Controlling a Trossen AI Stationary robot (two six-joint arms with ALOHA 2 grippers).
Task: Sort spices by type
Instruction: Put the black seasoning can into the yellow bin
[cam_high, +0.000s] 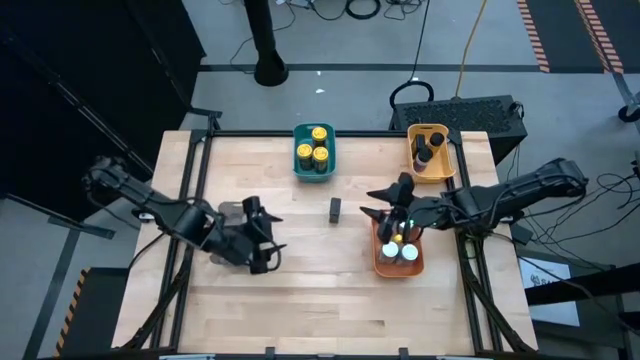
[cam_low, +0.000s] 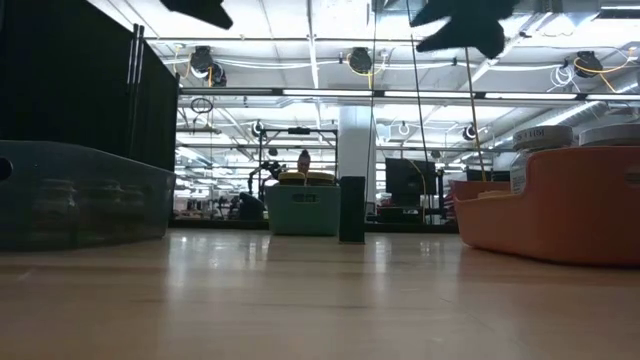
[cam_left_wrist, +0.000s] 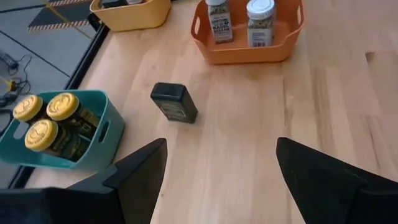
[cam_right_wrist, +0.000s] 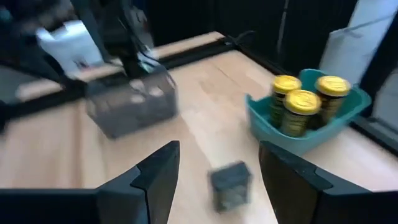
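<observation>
- Sorting is nearly finished: three yellow-topped jars (cam_high: 314, 147) stand in the teal tray (cam_high: 300, 136), slim black jars (cam_high: 427, 148) in the yellow tray (cam_high: 446, 135), and white-topped jars (cam_high: 399, 252) in the orange tray (cam_high: 383, 267)
- Dim jars show through the wall of the grey tray (cam_low: 85, 205) at the left arm's side
- One black jar (cam_high: 334, 208) stands alone mid-table, seemingly the last piece left to place
- The left gripper (cam_high: 272, 234), fingers spread and holding nothing, hangs just beside the grey tray, facing the stray jar
- The right gripper (cam_high: 378, 202), also parted and empty, hovers over the orange tray's far end
</observation>
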